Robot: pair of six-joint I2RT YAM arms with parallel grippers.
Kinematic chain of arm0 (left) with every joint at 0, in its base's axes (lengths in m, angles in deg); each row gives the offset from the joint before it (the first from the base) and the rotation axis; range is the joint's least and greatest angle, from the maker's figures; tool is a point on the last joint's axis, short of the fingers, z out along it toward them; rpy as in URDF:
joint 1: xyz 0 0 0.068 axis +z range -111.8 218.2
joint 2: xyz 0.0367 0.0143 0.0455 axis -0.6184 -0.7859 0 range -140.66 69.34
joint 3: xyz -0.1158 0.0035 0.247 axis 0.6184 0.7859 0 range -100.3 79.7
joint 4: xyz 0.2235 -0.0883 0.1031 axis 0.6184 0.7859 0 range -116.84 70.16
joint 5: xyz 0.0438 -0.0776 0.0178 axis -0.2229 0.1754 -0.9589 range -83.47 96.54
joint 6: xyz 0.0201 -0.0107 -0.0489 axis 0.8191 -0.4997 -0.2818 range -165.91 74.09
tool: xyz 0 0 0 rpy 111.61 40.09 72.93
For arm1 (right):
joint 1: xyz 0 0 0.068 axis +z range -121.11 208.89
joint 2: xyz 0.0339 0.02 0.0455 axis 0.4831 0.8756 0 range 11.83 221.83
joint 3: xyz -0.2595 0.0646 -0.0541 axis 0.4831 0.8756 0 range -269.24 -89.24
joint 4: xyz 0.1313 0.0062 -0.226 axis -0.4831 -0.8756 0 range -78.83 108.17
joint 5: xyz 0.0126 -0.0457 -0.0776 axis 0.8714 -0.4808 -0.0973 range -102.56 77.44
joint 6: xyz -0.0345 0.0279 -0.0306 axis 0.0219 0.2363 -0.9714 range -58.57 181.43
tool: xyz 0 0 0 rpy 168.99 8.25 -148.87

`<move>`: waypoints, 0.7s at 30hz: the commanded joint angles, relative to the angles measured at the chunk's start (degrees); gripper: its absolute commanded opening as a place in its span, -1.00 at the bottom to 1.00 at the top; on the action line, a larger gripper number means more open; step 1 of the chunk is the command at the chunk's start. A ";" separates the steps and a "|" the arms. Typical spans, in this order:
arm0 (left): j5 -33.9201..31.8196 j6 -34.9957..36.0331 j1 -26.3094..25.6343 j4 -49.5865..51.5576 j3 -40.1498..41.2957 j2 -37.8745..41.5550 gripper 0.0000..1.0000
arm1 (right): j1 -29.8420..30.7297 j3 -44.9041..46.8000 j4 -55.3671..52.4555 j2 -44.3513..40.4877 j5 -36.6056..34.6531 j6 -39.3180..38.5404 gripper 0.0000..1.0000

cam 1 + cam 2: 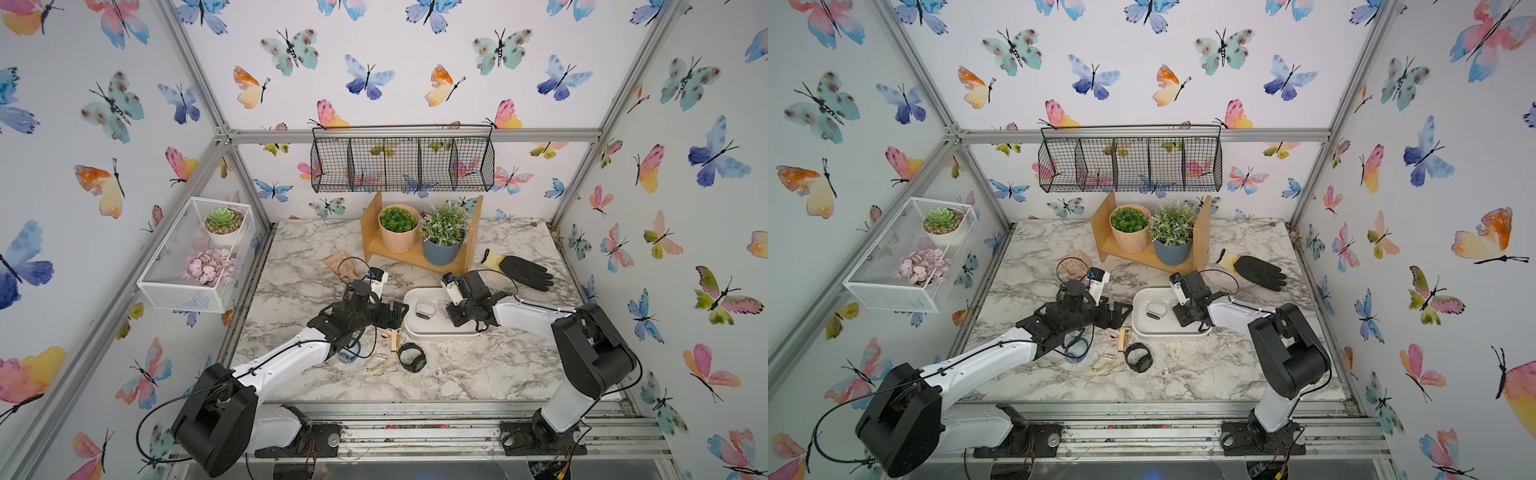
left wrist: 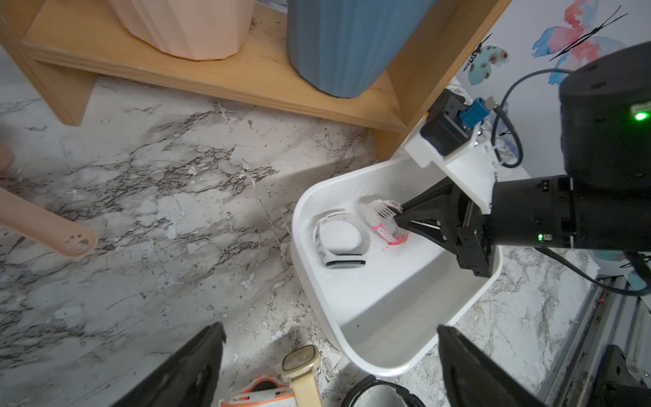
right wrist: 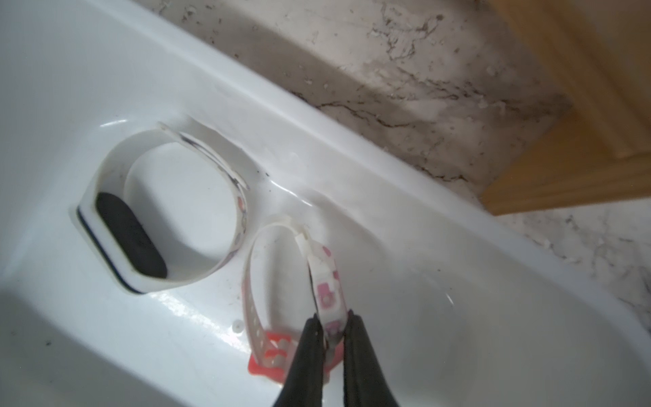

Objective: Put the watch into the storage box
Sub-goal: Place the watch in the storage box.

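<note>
Between the closed jaws of the right gripper (image 3: 333, 324), the pink-and-white watch (image 3: 324, 282) is pinched, low inside the storage box (image 3: 352, 151); it should be released gently. The left gripper (image 2: 329, 334) is held open.

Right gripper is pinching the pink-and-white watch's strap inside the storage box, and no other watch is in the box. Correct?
Not quite. A white watch also lies in the storage box, beside the pink-and-white watch the right gripper pinches; the right wrist view shows it.

The marbled surface (image 1: 478, 374) carries a white box (image 1: 436, 334), a wooden shelf (image 1: 415, 257), a black glove (image 1: 524, 272), a black watch (image 1: 412, 357) and a gold loop (image 1: 376, 362).
</note>
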 commanded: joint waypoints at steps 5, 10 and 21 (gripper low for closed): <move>-5.40 0.89 -0.05 3.57 -1.37 0.19 0.95 | -0.31 -2.37 0.21 2.29 0.09 0.58 -0.81; -6.43 0.80 0.00 4.43 -1.47 0.30 0.95 | -0.31 -2.47 0.42 2.21 0.69 0.84 -0.62; -15.06 -0.94 0.69 14.27 -3.85 2.91 0.96 | -0.22 -3.89 -1.18 -1.81 1.70 0.71 -0.22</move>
